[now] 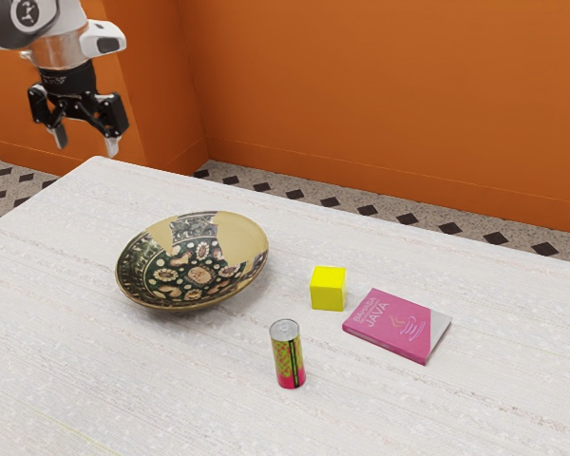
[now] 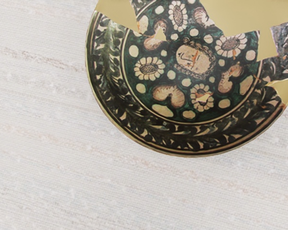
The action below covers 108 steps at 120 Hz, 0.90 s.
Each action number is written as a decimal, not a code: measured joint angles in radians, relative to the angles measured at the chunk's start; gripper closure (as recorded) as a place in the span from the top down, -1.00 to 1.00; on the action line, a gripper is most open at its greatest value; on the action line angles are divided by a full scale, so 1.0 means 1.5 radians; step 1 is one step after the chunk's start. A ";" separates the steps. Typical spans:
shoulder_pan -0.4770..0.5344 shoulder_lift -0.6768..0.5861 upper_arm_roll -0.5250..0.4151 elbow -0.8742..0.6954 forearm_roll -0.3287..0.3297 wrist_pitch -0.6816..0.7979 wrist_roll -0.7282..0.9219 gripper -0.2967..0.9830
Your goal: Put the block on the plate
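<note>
Your yellow block [image 1: 328,289] sits on the white table [image 1: 475,408], between the patterned plate [image 1: 230,239] and the pink book [image 1: 391,325] — likely light, stiff and hardly fragile, best taken across two opposite upright faces. Your black gripper [image 1: 86,142] hangs at the exterior view's upper left, pointing down, fingers spread and empty — well apart from the block.

Orange walls [image 1: 389,95] rise — black-diamonded floor [image 1: 309,193] below
</note>
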 joint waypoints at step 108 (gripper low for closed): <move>-0.136 0.338 -0.087 0.045 -0.135 0.239 -0.175 0.54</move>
